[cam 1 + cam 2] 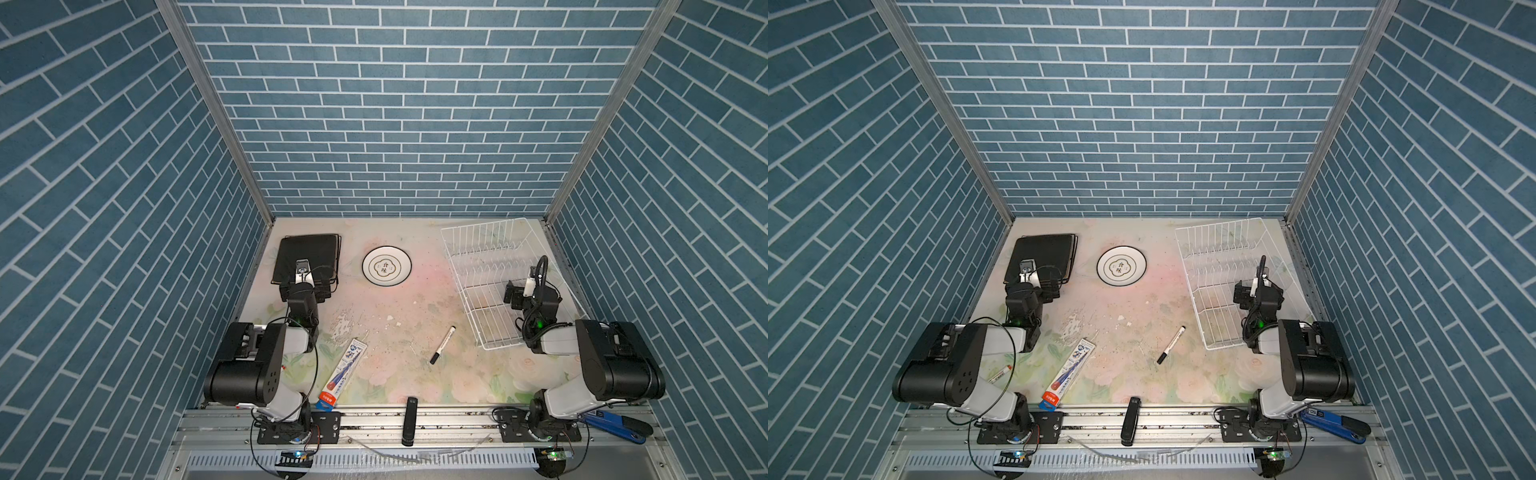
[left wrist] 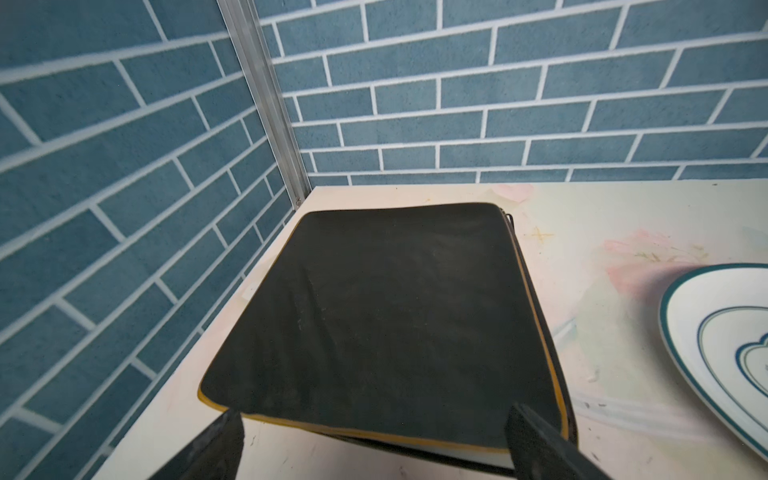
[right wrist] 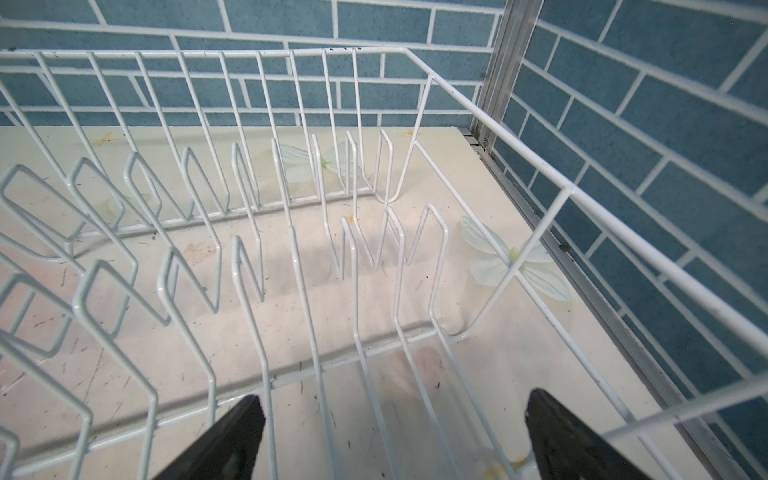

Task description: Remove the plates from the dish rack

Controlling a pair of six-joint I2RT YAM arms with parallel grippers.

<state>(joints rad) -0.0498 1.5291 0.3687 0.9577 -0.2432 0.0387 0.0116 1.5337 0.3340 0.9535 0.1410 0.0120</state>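
Observation:
The dish rack (image 1: 478, 286) (image 1: 1214, 286), white wire, stands at the far right and holds no plates among its prongs. My right gripper (image 3: 395, 399) hangs open just above the dish rack (image 3: 571, 190) floor, nothing between its fingers. The plates sit on the table. A stack of square plates with a black one on top (image 1: 307, 253) (image 1: 1042, 253) is at the far left. A round white plate (image 1: 386, 266) (image 1: 1122, 266) with dark rings lies beside it. My left gripper (image 2: 376, 413) is open over the near edge of the black plate (image 2: 395, 311), gripping nothing. The round plate (image 2: 715, 340) shows at that view's side.
A black marker (image 1: 442, 345) and a long toothpaste box (image 1: 343, 372) lie on the floral table's near half. A black bar (image 1: 410, 419) and a blue tool (image 1: 615, 424) rest on the front rail. Blue brick walls close in on three sides.

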